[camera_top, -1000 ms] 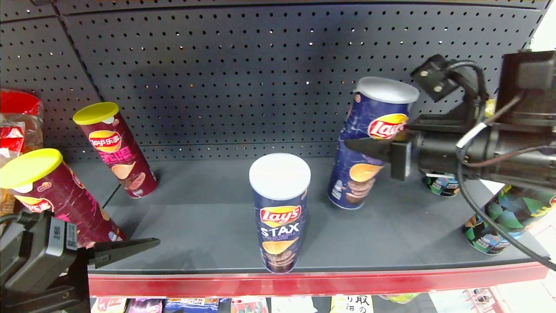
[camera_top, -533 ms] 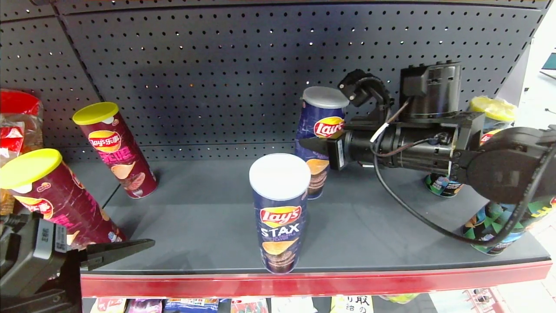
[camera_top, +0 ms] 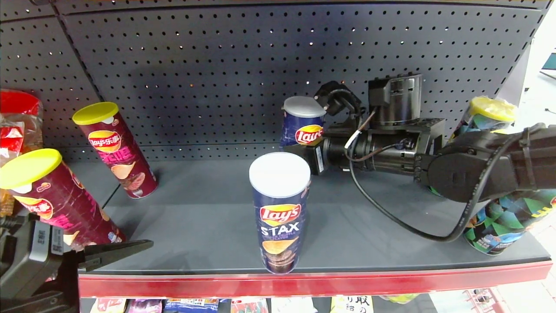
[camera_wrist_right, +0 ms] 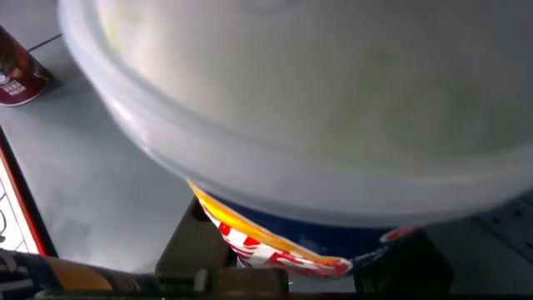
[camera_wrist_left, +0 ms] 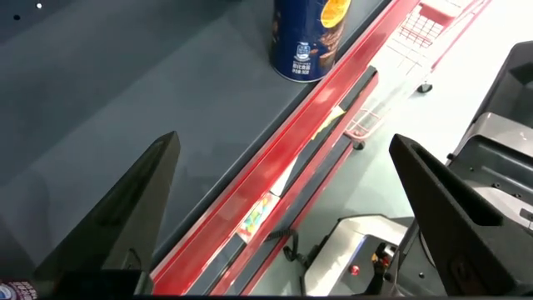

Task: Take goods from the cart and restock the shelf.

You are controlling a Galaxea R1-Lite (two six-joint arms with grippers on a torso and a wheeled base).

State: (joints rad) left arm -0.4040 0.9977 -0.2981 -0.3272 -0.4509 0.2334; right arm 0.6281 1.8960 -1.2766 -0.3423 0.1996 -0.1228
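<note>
Dark pegboard (camera_top: 217, 65) backs the grey shelf (camera_top: 195, 230) that we face; toward its back, a little to our right of centre, we see the held can (camera_top: 302, 124), a blue tube with a pale lid, standing close to upright; our right hand (camera_top: 299, 145) pinches it at mid-height, reaching in from the right; in the right wrist view the same lid (camera_wrist_right: 291, 108) looms close, and a dark finger (camera_wrist_right: 196, 242) presses against the blue wall beneath it; whether the base touches the shelf we cannot tell, since the hand and another tube hide it; that other tube, the front can (camera_top: 280, 208), is of the same blue kind and stands upright near the red lip (camera_top: 347, 282) of the shelf, in front of the held can and apart from it; our left hand (camera_wrist_left: 283, 146) hangs low at the left, before the lip, its fingers spread wide with nothing between them; farther left stand two maroon tubes with yellow lids, the rear maroon can (camera_top: 115, 150) near the pegboard and the near maroon can (camera_top: 56, 195) toward the front; a red bag (camera_top: 17, 113) sits at the far left edge; on the right, partly behind our right arm, we see a patterned can (camera_top: 486, 113) with a yellow lid at the back and a second patterned can (camera_top: 504, 224) at the front corner; paper labels (camera_top: 243, 304) show below the lip.
</note>
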